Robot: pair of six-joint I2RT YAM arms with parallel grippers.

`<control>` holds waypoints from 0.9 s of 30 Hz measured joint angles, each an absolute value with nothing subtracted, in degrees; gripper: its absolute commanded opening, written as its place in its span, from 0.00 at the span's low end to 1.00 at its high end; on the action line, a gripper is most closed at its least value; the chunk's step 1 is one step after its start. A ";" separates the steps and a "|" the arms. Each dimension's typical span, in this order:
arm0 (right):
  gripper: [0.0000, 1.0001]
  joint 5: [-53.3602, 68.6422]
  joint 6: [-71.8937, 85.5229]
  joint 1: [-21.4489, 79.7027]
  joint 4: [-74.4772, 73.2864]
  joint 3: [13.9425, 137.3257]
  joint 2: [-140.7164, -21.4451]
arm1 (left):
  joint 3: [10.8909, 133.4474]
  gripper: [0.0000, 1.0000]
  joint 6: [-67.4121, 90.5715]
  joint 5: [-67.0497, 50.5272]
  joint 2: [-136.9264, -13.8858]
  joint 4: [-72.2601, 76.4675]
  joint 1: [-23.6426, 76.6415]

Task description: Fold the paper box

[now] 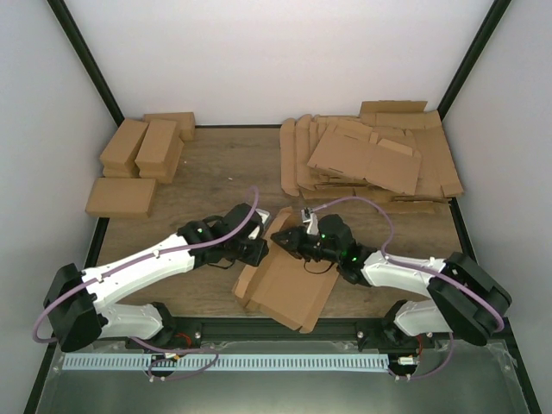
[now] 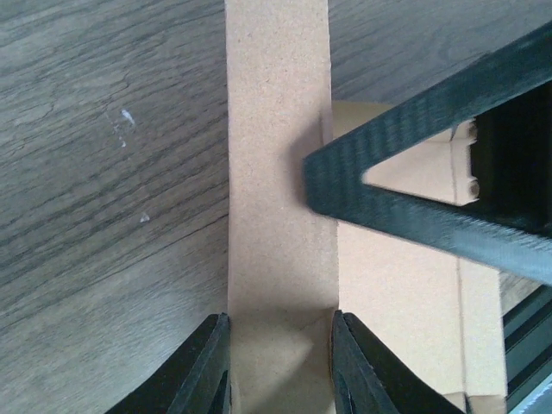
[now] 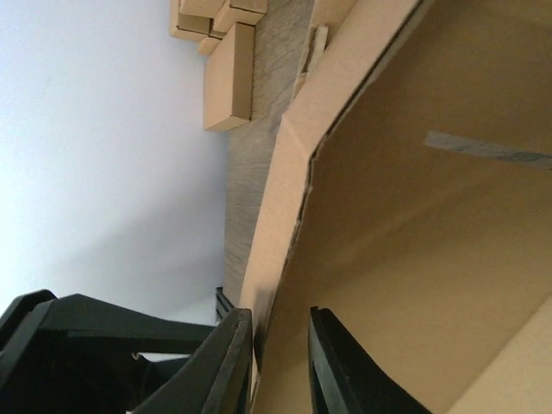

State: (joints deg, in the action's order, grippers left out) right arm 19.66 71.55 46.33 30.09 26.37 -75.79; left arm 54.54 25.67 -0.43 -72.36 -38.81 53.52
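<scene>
- Dark wooden table top (image 1: 224, 168) with a visible grain carries everything; white walls (image 1: 276, 52) close it at the back and on both sides, and black frame posts (image 1: 86, 60) run up the rear corners.
- At the near edge, a grey metal tray (image 1: 448, 379) with a pale slotted rail lies in front of the arm bases.
- At the far left of the table lies a group of narrow brick-shaped brown cardboard boxes (image 1: 147, 151).
- At the far right lies a wide, loose pile of flat brown cardboard sheets (image 1: 371, 159).
- The paper box (image 1: 289, 289), one plain brown creased cardboard piece, lies near the front middle of the table, between the two arms, partly formed with one flap raised along its left side.
- The left gripper (image 2: 280, 317) is at the middle of the box's left side; a narrow cardboard strip runs between its fingers (image 2: 211, 366), and both touch the strip's sides.
- The right gripper (image 3: 279, 312) meets the box from the right; its fingers (image 3: 226, 366) are nearly together, loosely around the edge of an upright cardboard wall.
- The two grippers are just beside each other.
</scene>
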 measured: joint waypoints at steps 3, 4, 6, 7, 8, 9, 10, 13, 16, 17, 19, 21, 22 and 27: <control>0.24 18.37 69.38 46.33 26.06 26.52 -74.02 | 53.65 0.35 25.50 -0.47 -72.31 -38.52 52.97; 0.23 17.85 68.34 46.33 24.45 26.63 -73.21 | 53.43 0.35 25.47 -0.51 -72.31 -38.52 52.82; 0.23 17.37 67.02 46.26 22.33 27.00 -72.27 | 53.21 0.35 25.28 -0.69 -72.27 -38.44 52.64; 0.23 17.26 66.59 46.24 21.45 27.29 -72.03 | 53.15 0.35 25.17 -0.86 -72.25 -38.33 52.64; 0.23 17.17 66.37 46.19 21.15 27.42 -71.94 | 53.12 0.35 25.12 -1.06 -72.18 -38.22 52.64; 0.24 17.08 66.08 46.11 20.80 27.51 -71.88 | 53.12 0.35 25.06 -1.26 -72.16 -38.15 52.64; 0.27 17.06 65.80 45.91 20.34 27.53 -71.88 | 53.12 0.35 24.97 -1.52 -72.12 -38.09 52.64; 0.29 16.71 65.23 45.74 18.65 27.53 -71.70 | 53.12 0.35 24.62 -2.09 -72.10 -37.91 52.64; 0.29 15.97 64.75 45.41 16.82 27.53 -70.67 | 53.12 0.35 24.18 -2.59 -72.10 -37.78 52.64; 0.29 15.75 64.40 45.21 16.08 27.53 -70.13 | 53.12 0.34 23.99 -2.70 -72.10 -37.80 52.64; 0.30 15.14 63.64 44.60 14.50 27.35 -68.49 | 53.12 0.34 23.81 -2.81 -72.12 -37.85 52.64; 0.31 14.66 62.61 43.55 13.28 26.83 -66.41 | 53.12 0.34 23.73 -2.85 -72.25 -37.93 52.64; 0.31 14.41 62.04 42.94 12.71 26.48 -65.30 | 53.12 0.34 23.68 -2.87 -72.34 -38.00 52.64; 0.31 13.28 54.74 39.68 10.22 25.28 -61.43 | 53.80 0.34 23.53 -3.31 -72.93 -38.50 52.64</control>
